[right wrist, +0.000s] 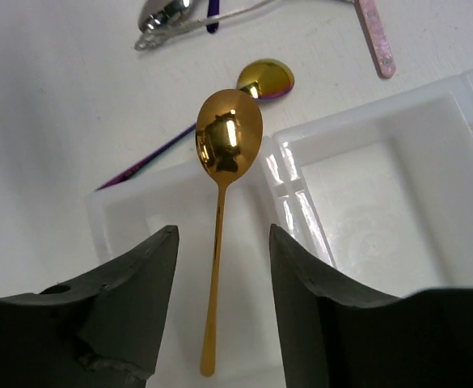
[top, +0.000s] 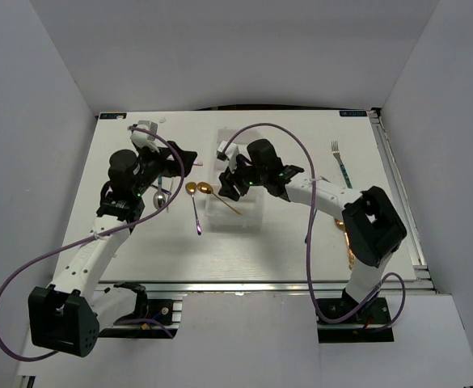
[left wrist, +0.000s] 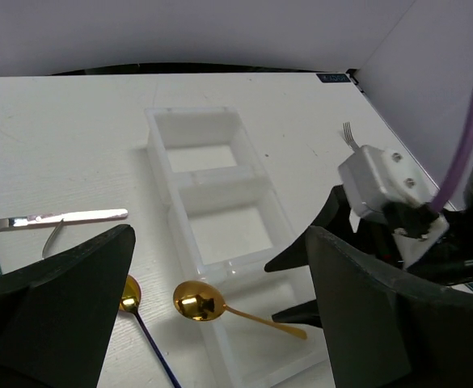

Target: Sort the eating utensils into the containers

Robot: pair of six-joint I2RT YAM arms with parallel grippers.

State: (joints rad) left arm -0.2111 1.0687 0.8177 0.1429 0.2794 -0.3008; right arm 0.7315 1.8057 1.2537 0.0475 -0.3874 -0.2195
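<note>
— Right gripper: is it gripping anything?
— No. Its fingers stand apart on either side of the gold spoon, and neither one touches the handle.
— And the left gripper?
— Spread wide and empty, hovering left of the tray.
— Where does the tray sit?
— Mid-table, running near to far.
— And the gold spoon?
— Its handle slants into the near compartment, with the bowl lying over the left wall.
— Anything smaller?
— A purple-handled spoon lies just left of it on the table. A teal-handled fork lies far right, well apart.
</note>
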